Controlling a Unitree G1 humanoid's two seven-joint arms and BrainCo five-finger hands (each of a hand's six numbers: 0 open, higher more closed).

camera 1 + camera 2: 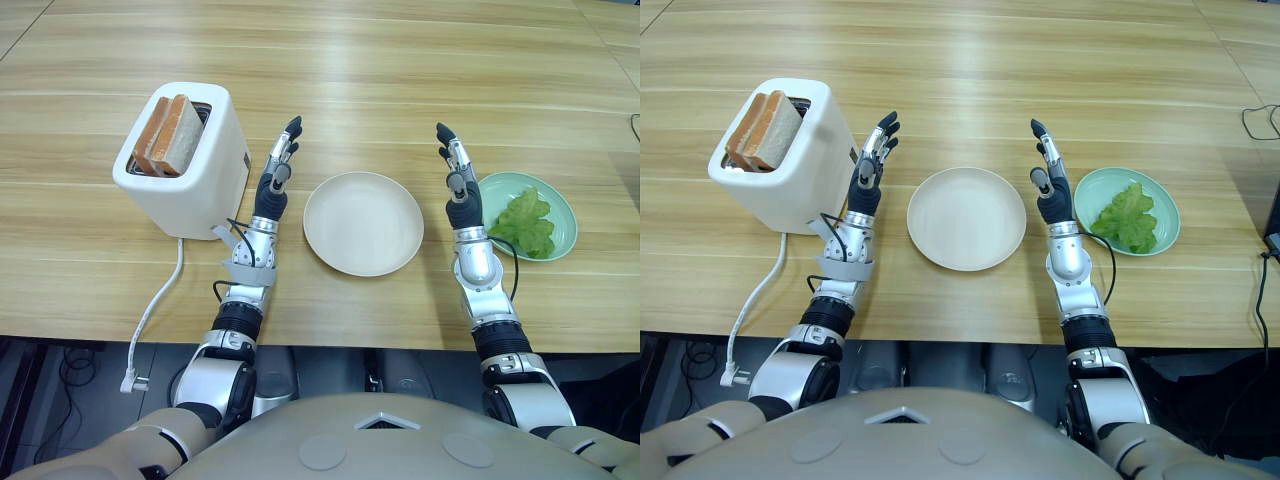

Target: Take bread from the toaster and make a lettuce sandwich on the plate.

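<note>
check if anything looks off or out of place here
Only the toaster's cord: it trails over the table's front edge and its plug hangs loose, plugged into nothing. The bread, plate and lettuce sit tidy.

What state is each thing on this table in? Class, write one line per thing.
toaster: upright, loaded.
bread slices: two, standing in the toaster, tops sticking out.
beige plate: empty.
green plate: holding lettuce.
lettuce: lying on the green plate.
left hand: open, empty.
right hand: open, empty.
</note>
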